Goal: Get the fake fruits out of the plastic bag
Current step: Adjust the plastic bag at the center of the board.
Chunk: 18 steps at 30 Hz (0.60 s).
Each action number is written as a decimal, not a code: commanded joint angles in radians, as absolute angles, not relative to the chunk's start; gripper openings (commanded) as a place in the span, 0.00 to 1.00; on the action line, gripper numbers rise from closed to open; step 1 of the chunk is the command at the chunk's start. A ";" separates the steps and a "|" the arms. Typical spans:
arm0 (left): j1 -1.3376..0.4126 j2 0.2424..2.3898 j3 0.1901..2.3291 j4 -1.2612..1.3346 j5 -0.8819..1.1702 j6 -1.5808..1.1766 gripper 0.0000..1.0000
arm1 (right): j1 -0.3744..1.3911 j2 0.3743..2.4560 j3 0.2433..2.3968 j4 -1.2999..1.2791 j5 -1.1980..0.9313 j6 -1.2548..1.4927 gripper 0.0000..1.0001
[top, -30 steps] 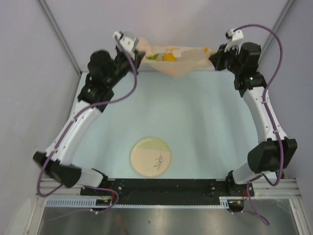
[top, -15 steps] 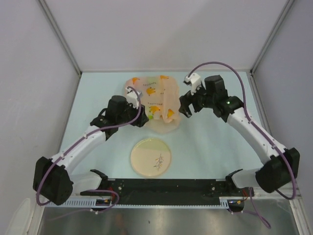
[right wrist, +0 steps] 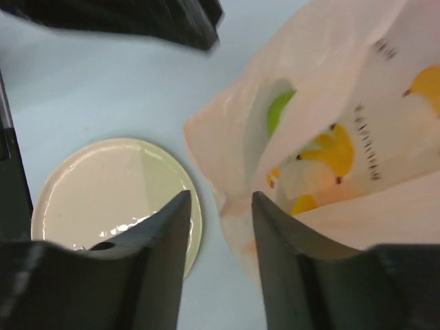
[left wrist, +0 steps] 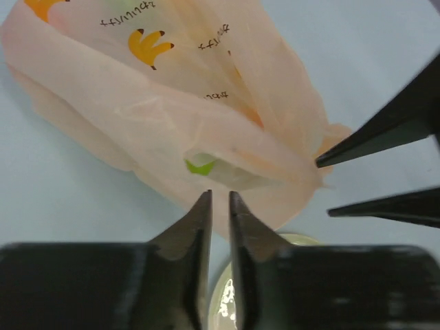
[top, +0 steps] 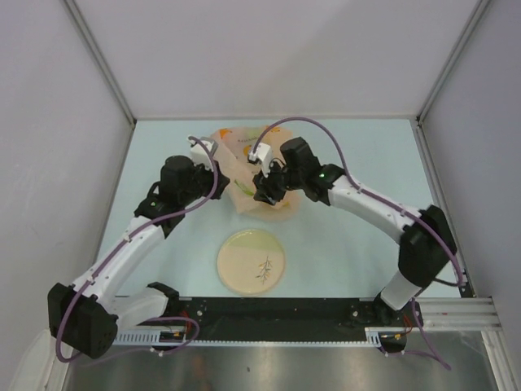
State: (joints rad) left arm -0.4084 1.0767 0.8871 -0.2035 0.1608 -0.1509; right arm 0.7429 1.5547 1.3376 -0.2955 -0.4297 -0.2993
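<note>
Plastic bag (left wrist: 206, 117) crumpled on table (top: 342, 261) just beyond beige plate (right wrist: 89, 185), green apple (right wrist: 278, 110) inside. Left gripper (left wrist: 220, 199) narrowly parted, right gripper (right wrist: 220, 199) wider, both empty. Best grasp: film alone, opposite corners, clear of fruit.

Overhead view looking down, wrist views close, sharing plastic bag (left wrist: 172, 117)
</note>
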 commanded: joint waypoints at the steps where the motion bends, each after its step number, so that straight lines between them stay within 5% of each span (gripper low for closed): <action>1: -0.373 1.040 0.842 -0.160 0.166 -0.172 0.07 | 0.707 1.679 1.351 -0.275 -0.440 -0.174 0.41; 2: -0.367 1.035 0.836 -0.158 0.167 -0.173 0.00 | 0.701 1.696 1.351 -0.265 -0.417 -0.152 0.40; 7: -0.327 1.019 0.810 -0.152 0.233 -0.164 0.02 | 0.638 1.767 1.351 -0.224 -0.331 -0.084 0.28; 8: -0.325 1.016 0.807 -0.129 0.326 -0.164 0.10 | 0.629 1.770 1.351 -0.232 -0.325 -0.098 0.27; 9: -0.327 1.017 0.804 -0.109 0.380 -0.161 0.49 | 0.620 1.772 1.351 -0.248 -0.313 -0.101 0.27; 11: -0.336 1.035 0.795 -0.040 0.544 -0.158 0.78 | 0.585 1.773 1.342 -0.258 -0.296 -0.103 0.30; 12: -0.347 1.048 0.798 -0.028 0.557 -0.146 1.00 | 0.571 1.770 1.335 -0.253 -0.255 -0.101 0.34; 18: -0.549 1.207 0.972 -0.119 0.442 0.190 1.00 | 0.433 1.738 1.321 -0.224 -0.215 -0.063 0.66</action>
